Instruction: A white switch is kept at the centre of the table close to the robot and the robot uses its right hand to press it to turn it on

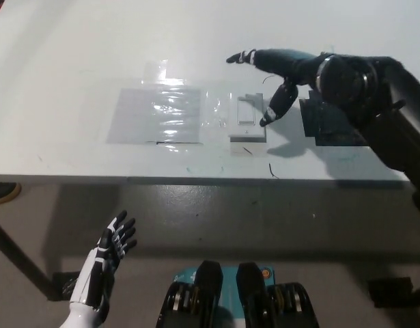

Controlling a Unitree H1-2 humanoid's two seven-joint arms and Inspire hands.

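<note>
Now the switch (246,117) lies just left of the right hand (278,75) fingers (272,113) (spread).

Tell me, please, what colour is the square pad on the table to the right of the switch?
Black; the square pad shows in the head view, partly covered by the right arm.

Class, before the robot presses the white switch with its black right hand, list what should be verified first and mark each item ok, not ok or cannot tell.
1. White rectangular wall switch sits flat on the white table near its front edge: ok.
2. Black right hand is over the switch's right side, fingers spread: ok.
3. A fingertip touches the rocker: cannot tell.
4. Rocker free of other things: ok.
5. White left hand rests below the table edge, out of the way: ok.
6. Black square pad lies beside the switch, under the forearm: ok.
</note>
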